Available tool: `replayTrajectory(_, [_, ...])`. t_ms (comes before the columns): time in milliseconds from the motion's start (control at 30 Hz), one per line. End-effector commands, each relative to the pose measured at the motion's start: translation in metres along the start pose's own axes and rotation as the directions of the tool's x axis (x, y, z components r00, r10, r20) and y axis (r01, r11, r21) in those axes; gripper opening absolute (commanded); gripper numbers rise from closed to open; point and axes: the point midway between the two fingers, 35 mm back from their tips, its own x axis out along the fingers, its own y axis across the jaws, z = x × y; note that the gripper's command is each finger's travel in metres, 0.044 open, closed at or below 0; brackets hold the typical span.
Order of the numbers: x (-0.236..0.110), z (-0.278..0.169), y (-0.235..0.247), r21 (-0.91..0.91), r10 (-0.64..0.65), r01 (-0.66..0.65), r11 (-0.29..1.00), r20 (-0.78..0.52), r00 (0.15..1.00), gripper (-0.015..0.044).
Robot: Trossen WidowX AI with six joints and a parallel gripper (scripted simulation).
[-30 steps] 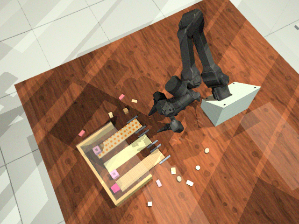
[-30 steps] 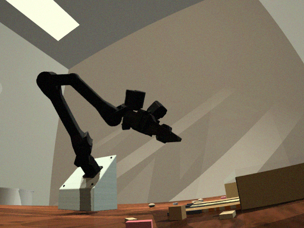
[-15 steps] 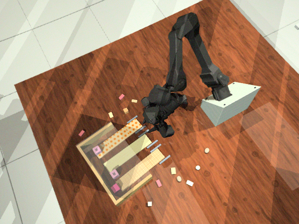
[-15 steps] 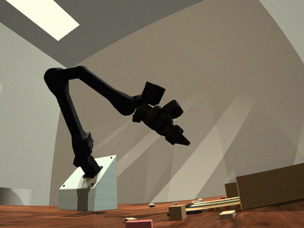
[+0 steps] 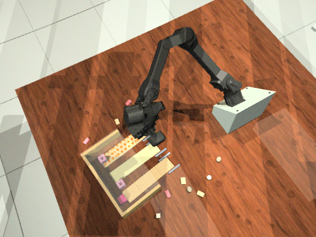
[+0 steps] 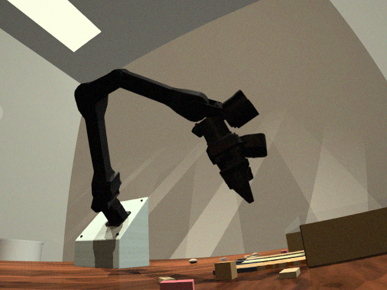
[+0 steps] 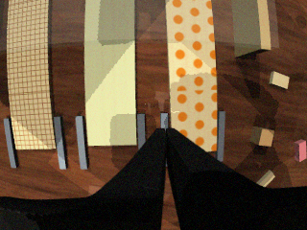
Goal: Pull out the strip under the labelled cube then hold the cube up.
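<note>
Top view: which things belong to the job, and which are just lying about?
Job: gripper, shut, empty; dotted strip; yellow strip; checked strip; lettered cube; second lettered cube.
Lying about: pink block; cream block; pebble.

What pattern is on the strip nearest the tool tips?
Orange dots on cream: the dotted strip, clearest in the wrist view.

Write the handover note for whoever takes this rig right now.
Pincer: shut, holding nothing, well above the table over the near ends of the strips.
Things: three strips in the open tray: dotted strip, plain yellow strip, gridded strip. Lettered cubes and sit at the far ends; the letters are unreadable.
Done: nothing pulled.
Left: confirm the label, pull that strip, lift the cube.
</note>
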Motion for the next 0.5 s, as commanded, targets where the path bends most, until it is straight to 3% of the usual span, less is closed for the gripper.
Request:
replayTrajectory(0, [0.0351,-0.0195,-0.0467,-0.014,0.064,-0.071,0.997,-0.288,0.956,0.0])
replayTrajectory(467, [0.0393,-0.0215,-0.0487,-0.014,0.066,-0.074,0.997,-0.294,0.953,0.0])
